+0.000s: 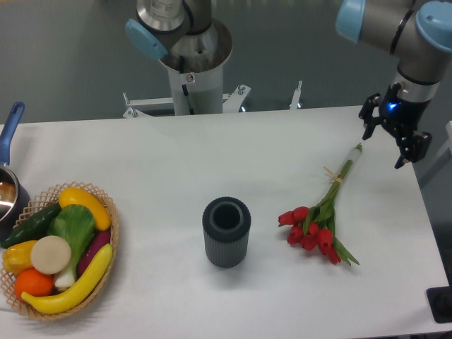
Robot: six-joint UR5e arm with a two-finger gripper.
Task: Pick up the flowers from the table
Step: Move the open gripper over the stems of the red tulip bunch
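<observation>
The flowers (318, 220), a bunch of red tulips with long green stems tied with pale string, lie flat on the white table (233, 155) right of centre. The blooms point toward the front and the stem ends toward the back right. My gripper (393, 140) hovers at the table's back right, just right of the stem tips and apart from them. Its black fingers are spread, open, with nothing between them.
A dark ribbed cylindrical vase (227, 232) stands upright left of the flowers. A wicker basket of vegetables (60, 251) sits at the front left, with a blue-handled pot (8, 185) behind it. The arm's base column (191, 63) rises behind the back edge.
</observation>
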